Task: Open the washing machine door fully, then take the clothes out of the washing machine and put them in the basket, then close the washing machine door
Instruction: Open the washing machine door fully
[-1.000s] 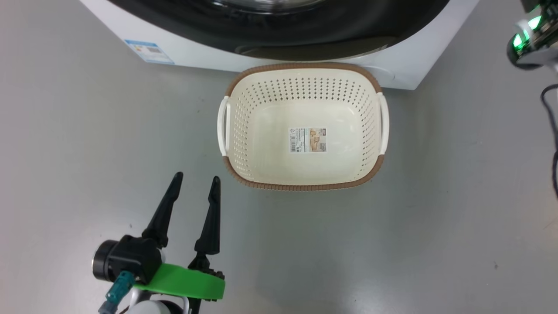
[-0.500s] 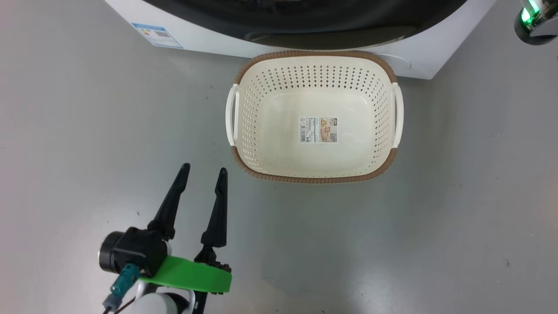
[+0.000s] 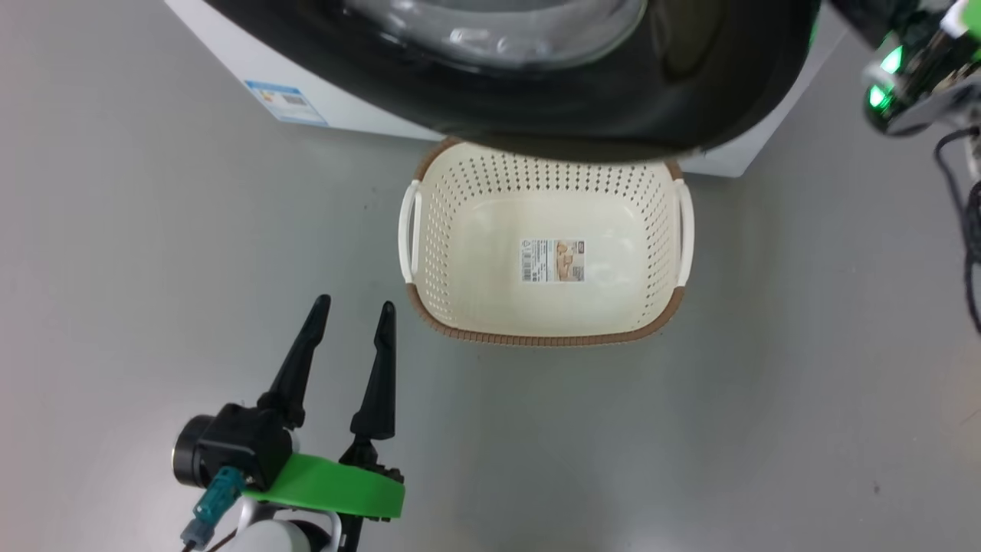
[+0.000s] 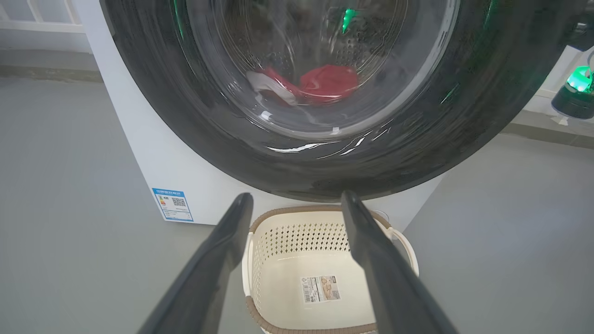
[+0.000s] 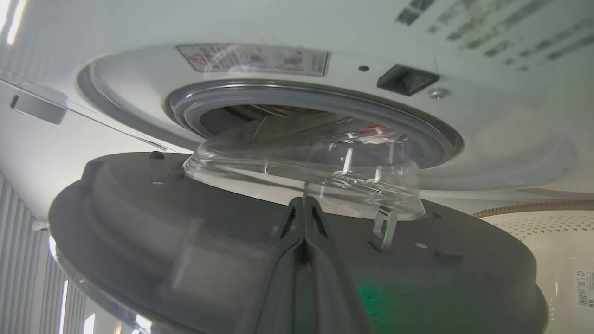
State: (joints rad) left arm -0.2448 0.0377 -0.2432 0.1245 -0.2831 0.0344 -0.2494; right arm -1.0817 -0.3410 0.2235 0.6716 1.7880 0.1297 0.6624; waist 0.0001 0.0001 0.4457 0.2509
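Note:
The washing machine door (image 3: 536,100) stands partly open, its black rim hanging over the far edge of the basket (image 3: 437,230). Through the door's glass in the left wrist view, red and white clothes (image 4: 325,83) lie in the drum of the washing machine (image 4: 153,157). My left gripper (image 3: 352,310) is open and empty, held in the air above the floor, in front and to the left of the basket. My right gripper (image 5: 302,202) is shut with nothing in it, its tips against the door's inner face (image 5: 185,241) at the base of the glass bowl. The grey seal (image 5: 431,134) shows behind.
Grey floor (image 3: 766,422) lies all round the basket. The right arm's wrist (image 3: 904,84) with green lights hangs at the upper right beside the door's edge, a black cable (image 3: 969,230) trailing below it. A blue sticker (image 3: 287,101) marks the machine's lower left corner.
The door has swung outward and now covers the basket's far rim. The right wrist has shifted down and left with it. The head camera has moved. My left gripper keeps its place.

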